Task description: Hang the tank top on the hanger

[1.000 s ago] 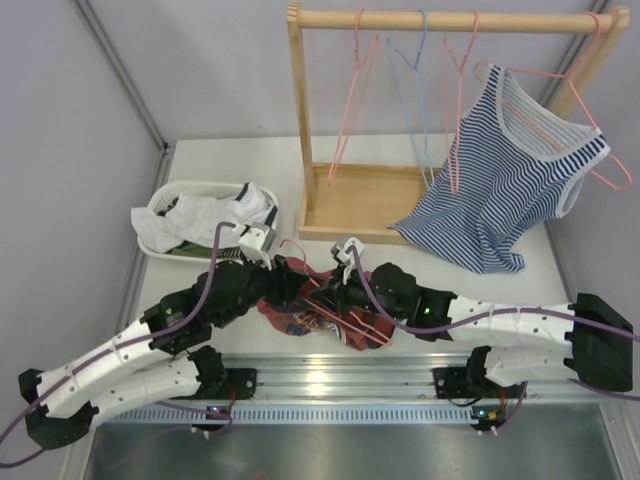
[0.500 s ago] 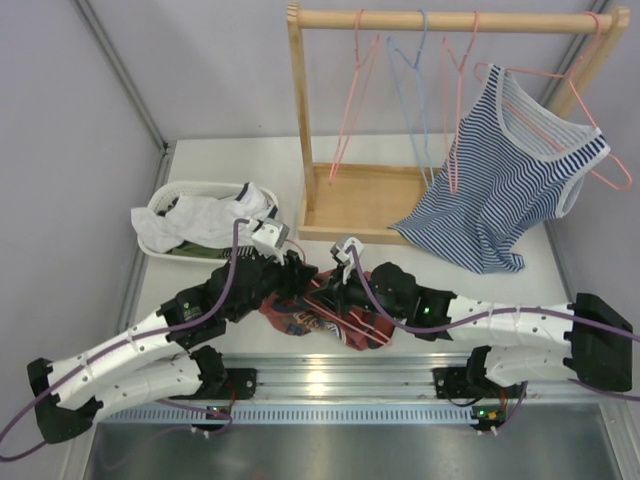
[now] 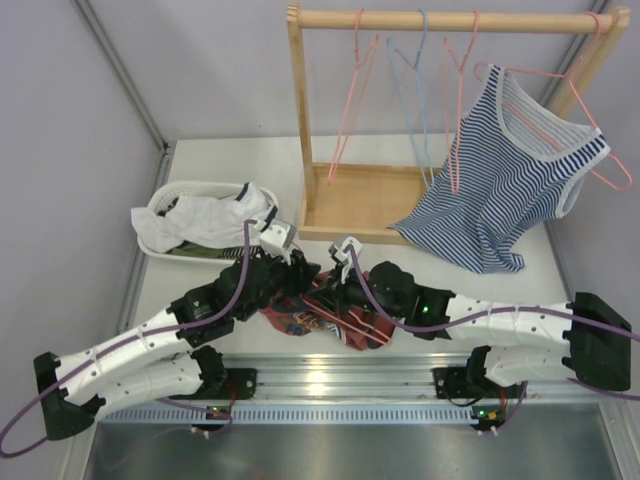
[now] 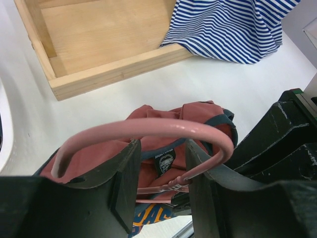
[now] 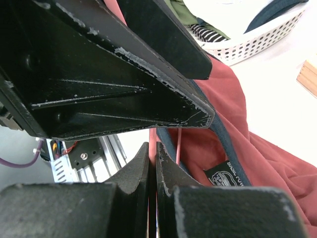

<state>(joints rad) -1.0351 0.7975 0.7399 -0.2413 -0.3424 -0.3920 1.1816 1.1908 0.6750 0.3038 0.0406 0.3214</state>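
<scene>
Tabletop [image 3: 230, 160] white, grey walls [image 3: 60, 120] around, tank top [image 3: 290, 322] near front edge.

1. The tank top [image 3: 322, 318] lies bunched on the counter [image 3: 400, 265], near its front edge, between the left hand [image 3: 298, 274] and the right hand [image 3: 336, 290].
2. The hanger [image 4: 148, 130] has its hook arched across the left hand's fingers [image 4: 126, 173], above the tank top.
3. A basket [image 3: 160, 205] sits behind and to the left.
4. A rack [image 3: 360, 195] stands behind, with a second top [image 3: 505, 190] hanging at its right.
</scene>
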